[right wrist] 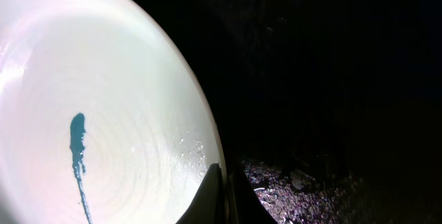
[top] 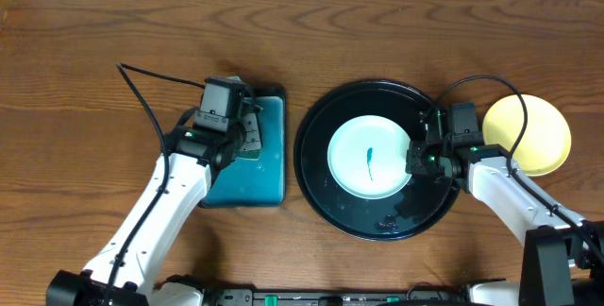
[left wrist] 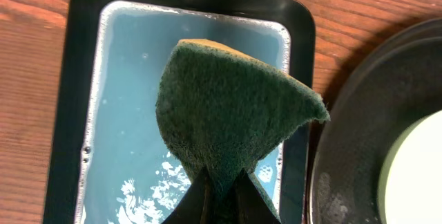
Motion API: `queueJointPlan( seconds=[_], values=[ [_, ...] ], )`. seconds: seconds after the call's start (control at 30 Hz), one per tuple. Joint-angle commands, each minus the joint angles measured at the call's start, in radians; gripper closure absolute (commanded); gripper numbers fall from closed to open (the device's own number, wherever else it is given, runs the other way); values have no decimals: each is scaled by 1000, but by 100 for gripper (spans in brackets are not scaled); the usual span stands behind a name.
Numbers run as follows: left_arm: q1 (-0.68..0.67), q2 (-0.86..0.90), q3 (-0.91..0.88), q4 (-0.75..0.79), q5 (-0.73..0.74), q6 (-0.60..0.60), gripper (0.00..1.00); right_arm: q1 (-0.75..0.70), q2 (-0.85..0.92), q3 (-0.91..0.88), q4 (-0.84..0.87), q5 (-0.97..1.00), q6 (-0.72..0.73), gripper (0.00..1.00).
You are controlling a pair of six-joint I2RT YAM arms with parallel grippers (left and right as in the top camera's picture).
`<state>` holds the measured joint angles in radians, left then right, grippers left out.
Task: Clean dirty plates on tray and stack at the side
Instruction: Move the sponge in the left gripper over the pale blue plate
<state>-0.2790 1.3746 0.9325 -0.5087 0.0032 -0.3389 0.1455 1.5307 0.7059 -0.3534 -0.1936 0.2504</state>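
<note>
A pale mint plate [top: 370, 156] with a teal squiggle lies in the middle of the round black tray [top: 321, 178]. My right gripper [top: 416, 159] is shut on this plate's right rim; the right wrist view shows the plate [right wrist: 103, 99] and the fingers [right wrist: 222, 193] pinching its edge. A pale yellow plate [top: 528, 133] sits on the table right of the tray. My left gripper [top: 243, 136] is shut on a green sponge [left wrist: 228, 113] and holds it over the teal tray [top: 269, 178]. A third plate is out of view.
The rectangular teal tray [left wrist: 124, 113] with a black rim holds foamy water. The black tray's rim [left wrist: 345, 148] lies just right of it. The black tray's floor is wet near its front right [right wrist: 311, 182]. My left arm's black cable [top: 156, 79] loops above the table at the left.
</note>
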Motion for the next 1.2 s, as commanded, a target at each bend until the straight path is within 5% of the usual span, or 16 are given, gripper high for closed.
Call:
queueJointPlan(
  seconds=[0.0, 0.5, 1.17],
  values=[
    [-10, 18, 0, -4, -79, -25, 93, 7, 4, 0, 2, 2, -20, 99],
    [-88, 222, 0, -5, -40, -41, 93, 7, 4, 0, 2, 2, -20, 99],
    [-219, 227, 0, -2, -29, -116, 92, 7, 4, 0, 2, 2, -20, 99]
  ],
)
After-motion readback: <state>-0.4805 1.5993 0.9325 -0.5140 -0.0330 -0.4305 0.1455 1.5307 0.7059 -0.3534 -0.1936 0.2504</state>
